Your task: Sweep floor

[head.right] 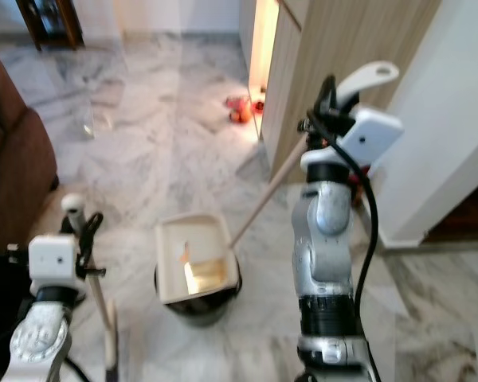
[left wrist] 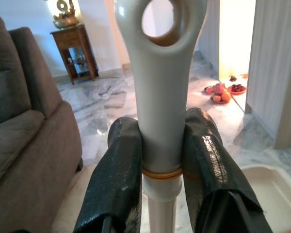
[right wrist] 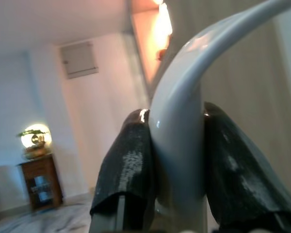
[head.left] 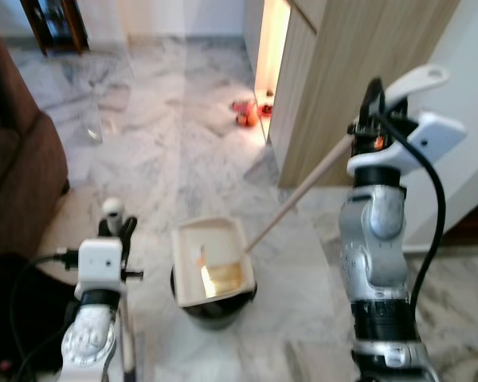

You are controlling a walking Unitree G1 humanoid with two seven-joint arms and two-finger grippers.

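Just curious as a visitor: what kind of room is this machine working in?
Likely a home living room: marble floor, brown sofa, small wooden side table.

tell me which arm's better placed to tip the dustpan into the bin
Right. The right gripper is shut on the long handle running down to the dustpan, already over the black bin. The left gripper holds the broom handle.

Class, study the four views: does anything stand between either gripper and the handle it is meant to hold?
Nothing visible does. The left gripper is shut on the broom handle, and the right gripper is shut on the dustpan handle, whose stick slopes down to the dustpan over the black bin.
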